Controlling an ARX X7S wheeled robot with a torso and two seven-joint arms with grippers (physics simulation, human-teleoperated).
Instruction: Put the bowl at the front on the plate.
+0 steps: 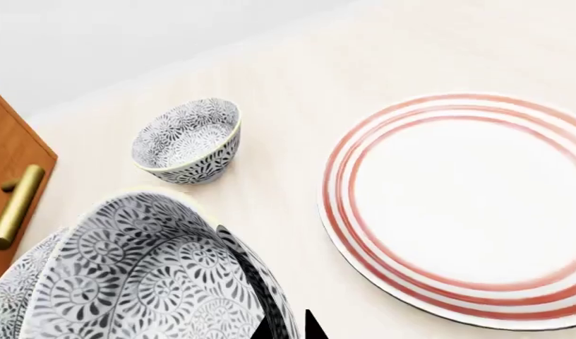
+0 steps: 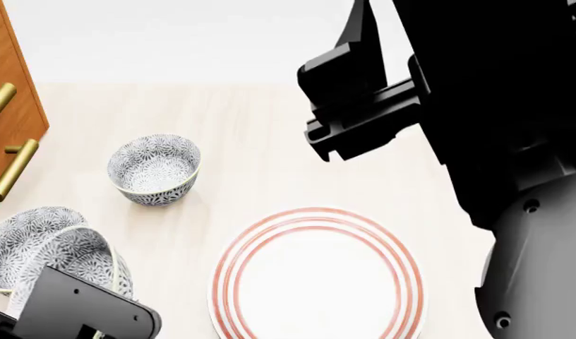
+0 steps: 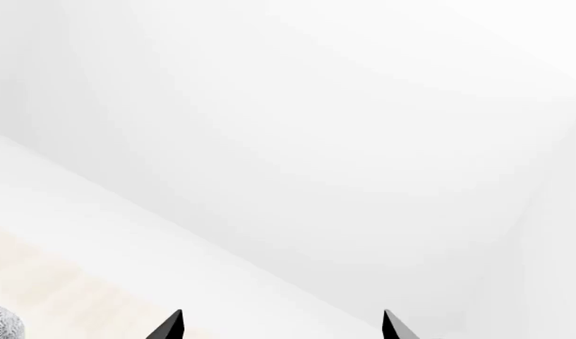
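The patterned bowl (image 1: 147, 275) nearest me at the front left (image 2: 76, 261) is tilted, and its rim sits between the fingertips of my left gripper (image 1: 286, 328), which is shut on it. The white plate (image 2: 316, 279) with red rings lies flat to its right, a gap apart (image 1: 467, 205). My right gripper (image 3: 283, 326) is open and empty. It is held high and faces a white wall, far from the bowls.
A second look-alike bowl (image 2: 20, 236) touches the held one on its left. A third bowl (image 2: 154, 169) stands upright farther back (image 1: 187, 140). A wooden cabinet (image 2: 10, 85) with brass handles (image 1: 15, 205) borders the left. My right arm (image 2: 476, 106) looms over the right side.
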